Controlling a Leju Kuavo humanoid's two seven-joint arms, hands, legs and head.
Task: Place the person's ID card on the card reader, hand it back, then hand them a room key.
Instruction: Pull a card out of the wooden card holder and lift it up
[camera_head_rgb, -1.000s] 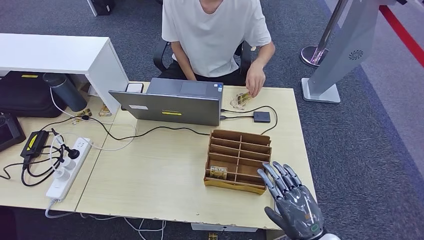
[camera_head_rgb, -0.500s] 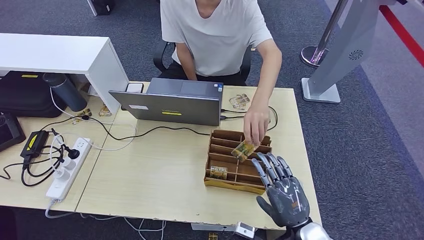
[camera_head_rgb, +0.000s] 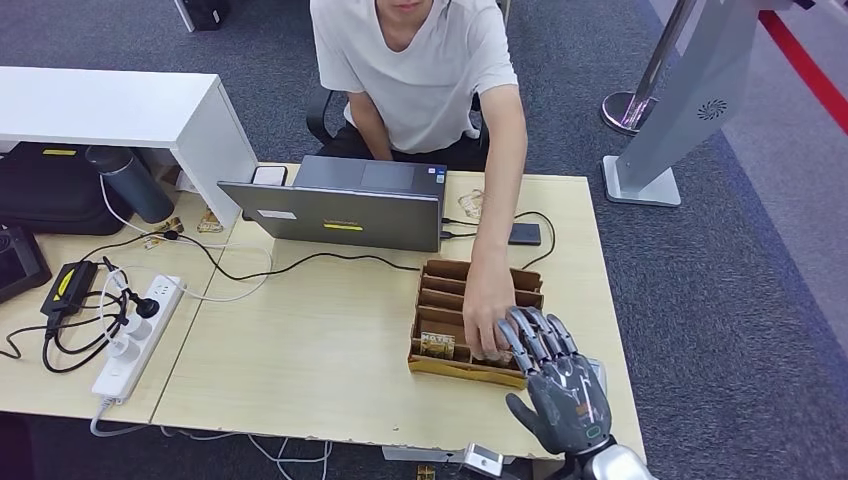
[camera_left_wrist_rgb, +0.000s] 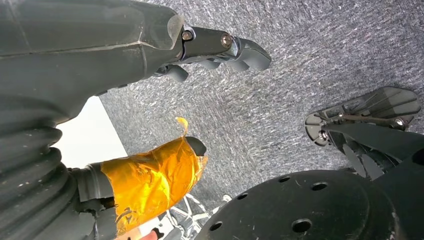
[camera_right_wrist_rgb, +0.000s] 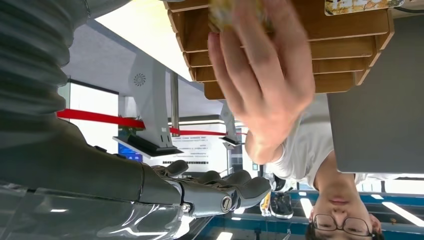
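My right hand (camera_head_rgb: 556, 386) hovers open over the front right corner of the wooden organizer (camera_head_rgb: 445, 274), fingers stretched forward and holding nothing. The person's hand (camera_head_rgb: 489, 309) reaches into the organizer right beside my fingertips (camera_head_rgb: 524, 330), holding a small yellowish card (camera_right_wrist_rgb: 232, 11) that the hand mostly covers. A hotel key card (camera_head_rgb: 437, 345) stands in a front slot of the organizer. The dark card reader (camera_head_rgb: 523, 234) lies on its cable behind the organizer. My left hand (camera_left_wrist_rgb: 150, 165) hangs over the carpet with nothing in it, its thumb wrapped in orange tape.
An open laptop (camera_head_rgb: 345, 210) stands at the desk's far side in front of the seated person (camera_head_rgb: 415, 70). A few loose cards (camera_head_rgb: 469, 205) lie beside it. A power strip (camera_head_rgb: 135, 335) with cables lies at the left. A white stand (camera_head_rgb: 690, 110) rises at the right.
The person's hand carried the card from the far side of the desk down into the organizer beside my right hand. My right hand moved forward and slightly left over the organizer's corner.
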